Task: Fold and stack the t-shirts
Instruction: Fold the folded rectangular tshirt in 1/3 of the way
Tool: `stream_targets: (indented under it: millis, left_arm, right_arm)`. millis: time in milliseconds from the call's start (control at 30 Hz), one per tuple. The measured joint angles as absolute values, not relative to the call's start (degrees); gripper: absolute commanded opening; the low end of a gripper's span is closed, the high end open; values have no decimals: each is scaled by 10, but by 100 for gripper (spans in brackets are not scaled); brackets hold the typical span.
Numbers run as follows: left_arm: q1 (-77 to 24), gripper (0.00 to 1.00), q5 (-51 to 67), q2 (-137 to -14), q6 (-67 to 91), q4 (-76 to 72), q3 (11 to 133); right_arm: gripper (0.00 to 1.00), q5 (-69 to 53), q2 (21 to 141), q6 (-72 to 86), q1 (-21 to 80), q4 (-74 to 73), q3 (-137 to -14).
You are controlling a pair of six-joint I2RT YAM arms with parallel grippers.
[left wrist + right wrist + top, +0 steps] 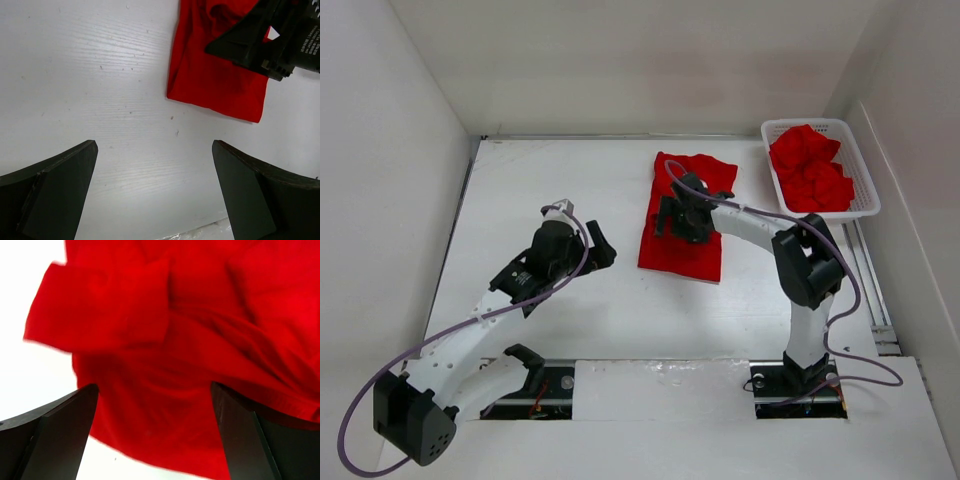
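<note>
**Loose top layer could pull the fold apart**

The red shirt (pixel 680 258) lies right of centre on the table (pixel 570 180), folded into a narrow strip with a rumpled flap on top. The right gripper (pixel 155 415) hangs just above it, fingers apart and empty. If it closes on the top layer alone, the fold will likely drag open or bunch up. The left gripper (pixel 155 170), also spread and empty, is over bare table to the shirt's left, probably too far off to pin the cloth. More shirts (pixel 810 165) are heaped in the basket (pixel 863 170) at the far right.
</note>
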State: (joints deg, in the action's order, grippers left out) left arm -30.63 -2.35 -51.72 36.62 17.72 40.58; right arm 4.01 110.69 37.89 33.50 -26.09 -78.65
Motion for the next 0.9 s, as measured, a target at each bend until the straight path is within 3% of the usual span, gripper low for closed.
stream_targets:
  millis: [667,900]
  left_arm:
    - [-306,100,-35,-529,369,196,408]
    - [-306,100,-28,-547,360,188,413]
  right_arm:
    - [100,77,1186,362,255,-253,-934]
    - [100,108,1161,354,243,-252,-937]
